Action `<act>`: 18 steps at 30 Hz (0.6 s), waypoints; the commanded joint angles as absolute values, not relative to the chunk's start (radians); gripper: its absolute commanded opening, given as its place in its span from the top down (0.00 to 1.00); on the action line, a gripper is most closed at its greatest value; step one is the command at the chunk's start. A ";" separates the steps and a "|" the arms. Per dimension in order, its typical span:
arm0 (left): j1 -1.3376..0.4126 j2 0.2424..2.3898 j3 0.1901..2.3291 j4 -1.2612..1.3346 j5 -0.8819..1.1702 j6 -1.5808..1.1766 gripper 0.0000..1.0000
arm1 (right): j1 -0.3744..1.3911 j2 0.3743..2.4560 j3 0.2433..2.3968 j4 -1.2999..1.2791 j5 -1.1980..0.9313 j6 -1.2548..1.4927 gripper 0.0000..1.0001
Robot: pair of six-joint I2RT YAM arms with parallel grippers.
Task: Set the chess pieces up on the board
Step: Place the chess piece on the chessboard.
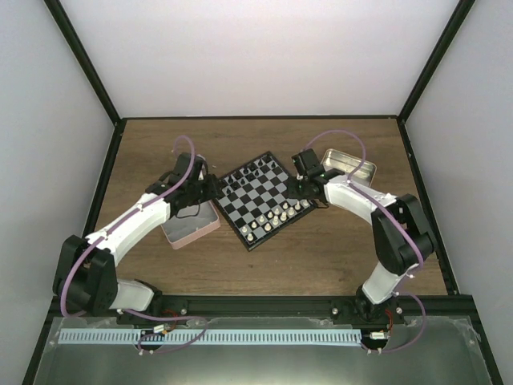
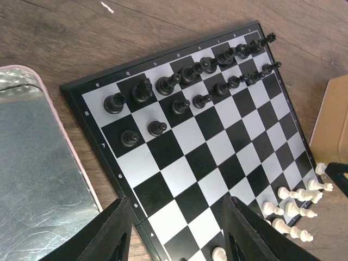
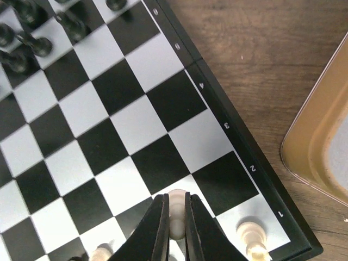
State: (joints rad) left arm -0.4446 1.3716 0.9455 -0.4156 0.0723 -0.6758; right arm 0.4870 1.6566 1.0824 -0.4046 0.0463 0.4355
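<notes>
- We see the right gripper (image 3: 175, 197) with its two black fingers pressed together on a small cream-white chess piece (image 3: 176, 218). Nothing else lies between them.
- The held piece stands upright, with its long axis in line with the fingers and its foot at their tips. Its foot shows, but we cannot tell whether it touches the surface.
- It sits at the near right side of the small square chessboard with black and silvery-grey checks (image 3: 228, 128). It is one square in from the numbered rim and, we judge, over the second row.
- The target square therefore lies straight below the jaws, not off to either side. We judge the coming move to be a short lowering and a release, with no sideways travel.
- A second cream-white corner piece (image 3: 251, 235) stands just beside the right-hand finger in the wrist view. The jaws have little room to part on that side.
- The left gripper (image 2: 176, 217) hangs over the board's left corner, near the pink rectangular tin (image 2: 32, 179), with its jaws apart and gripping nothing. It is well apart from the held piece, so the right arm is plainly the nearer one.
- The small black pieces (image 2: 166, 85) fill two rows on the far left side. The gold rectangular tin (image 3: 312, 136) lies on the wooden table (image 1: 321, 257) to the right of the board.
</notes>
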 commanded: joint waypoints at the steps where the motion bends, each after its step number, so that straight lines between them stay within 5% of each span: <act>1: -0.434 1.348 0.949 -0.424 0.053 -0.662 0.52 | 0.491 1.697 1.140 -0.460 0.029 0.376 0.97; 18: -0.419 1.356 0.927 -0.426 0.064 -0.662 0.52 | 0.502 1.768 1.189 -0.522 0.023 0.341 0.90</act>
